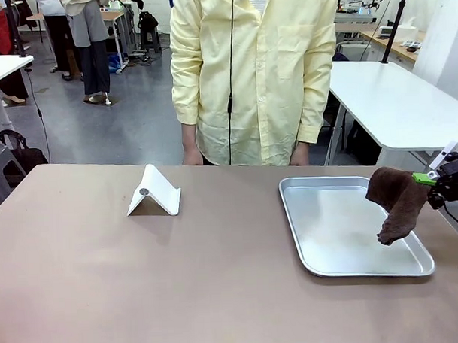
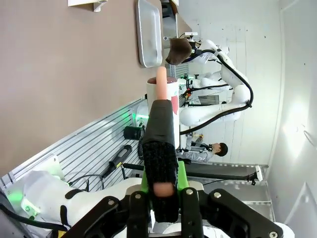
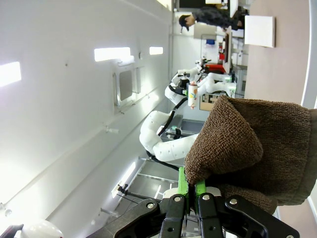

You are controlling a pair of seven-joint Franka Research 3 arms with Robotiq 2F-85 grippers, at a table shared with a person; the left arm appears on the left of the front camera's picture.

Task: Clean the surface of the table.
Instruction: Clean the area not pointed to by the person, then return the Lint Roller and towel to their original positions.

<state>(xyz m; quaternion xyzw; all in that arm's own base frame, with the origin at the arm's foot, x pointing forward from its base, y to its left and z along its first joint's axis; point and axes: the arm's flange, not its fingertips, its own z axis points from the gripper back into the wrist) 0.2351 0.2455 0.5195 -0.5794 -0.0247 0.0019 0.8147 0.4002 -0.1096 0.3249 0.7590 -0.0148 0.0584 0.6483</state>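
Observation:
The brown-taupe table (image 1: pixel 142 280) spreads across the front view, with a person in a pale yellow shirt standing at its far side. At the right edge my right gripper (image 1: pixel 434 178) is shut on a dark brown cloth (image 1: pixel 398 203), which hangs just above the right side of a silver metal tray (image 1: pixel 322 266). In the right wrist view the cloth (image 3: pixel 257 144) bunches over that gripper (image 3: pixel 190 187). My left gripper (image 2: pixel 161 186) is shut on a black-handled white bottle (image 2: pixel 164 94) with an orange tip, held off the table (image 2: pixel 59 64).
A white folded stand (image 1: pixel 153 193) sits at the table's middle left, well apart from the tray. White-topped tables (image 1: pixel 392 98) and people stand farther back in the room. The near half of the table is bare.

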